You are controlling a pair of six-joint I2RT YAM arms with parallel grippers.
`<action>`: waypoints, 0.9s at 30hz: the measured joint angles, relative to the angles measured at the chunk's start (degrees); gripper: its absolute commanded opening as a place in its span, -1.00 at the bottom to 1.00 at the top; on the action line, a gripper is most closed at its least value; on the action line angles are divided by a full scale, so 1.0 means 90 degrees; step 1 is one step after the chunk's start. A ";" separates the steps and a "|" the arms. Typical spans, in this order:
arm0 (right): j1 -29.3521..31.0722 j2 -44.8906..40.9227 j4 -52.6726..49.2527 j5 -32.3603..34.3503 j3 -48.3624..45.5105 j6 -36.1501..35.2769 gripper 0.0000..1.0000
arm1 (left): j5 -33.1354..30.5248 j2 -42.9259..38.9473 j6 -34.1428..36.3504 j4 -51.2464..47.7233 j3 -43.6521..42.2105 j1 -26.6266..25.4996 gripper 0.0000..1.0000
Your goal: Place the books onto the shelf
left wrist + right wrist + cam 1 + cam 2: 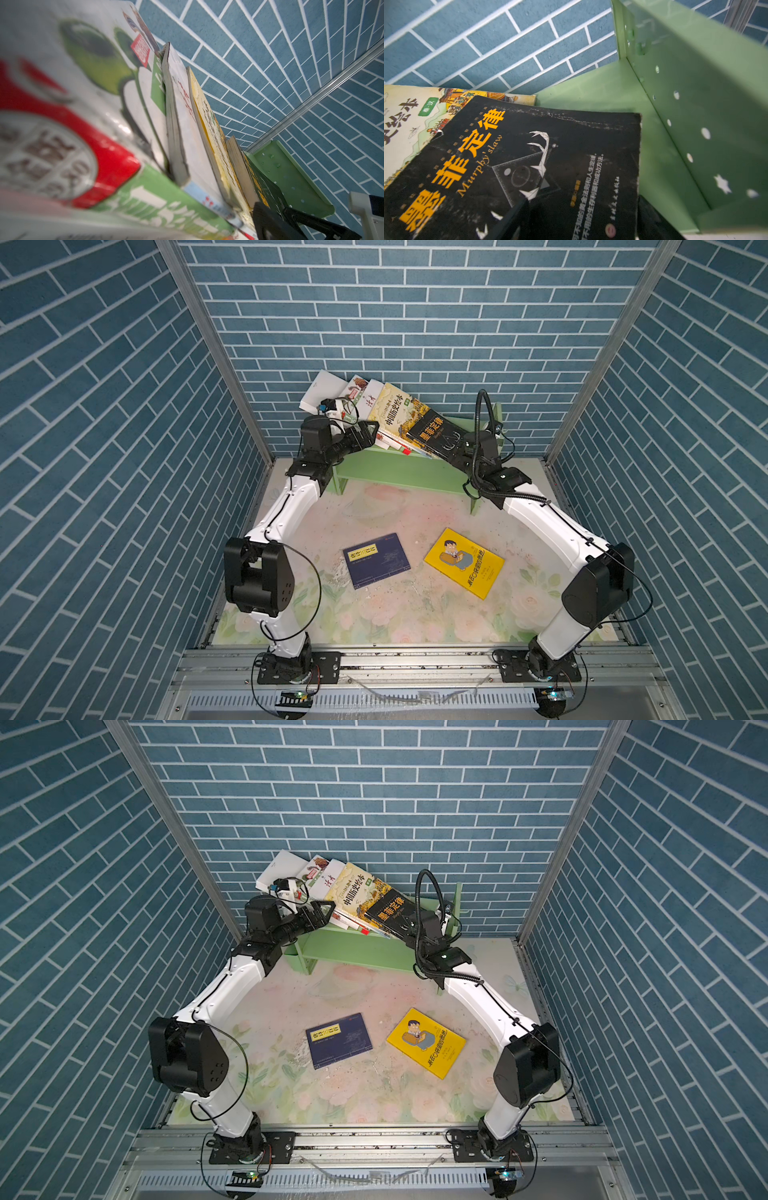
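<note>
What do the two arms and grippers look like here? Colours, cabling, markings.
White link shells, black joint housings on both. Left arm has thin black cable loops; right arm adds a ribbed black hose arching above the wrist. Left gripper and right gripper are black. No legible markings.

White-and-black left arm [286,510] and right arm [540,518] reach forward, wrists angled inward. Black left gripper [371,432]: jaws wide apart. Black right gripper [452,446]: jaws parted, grip undetermined.
</note>
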 measured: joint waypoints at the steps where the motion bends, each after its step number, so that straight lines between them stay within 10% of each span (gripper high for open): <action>1: -0.0012 0.0032 0.0039 -0.0044 0.0022 -0.0010 0.51 | 0.0012 -0.0002 0.0000 0.0000 0.0000 -0.0002 0.99; 27: -0.0121 0.1666 0.1086 -0.2246 0.1598 -0.0559 0.25 | 0.0432 -0.0107 0.0092 -0.0012 -0.0097 0.0090 0.99</action>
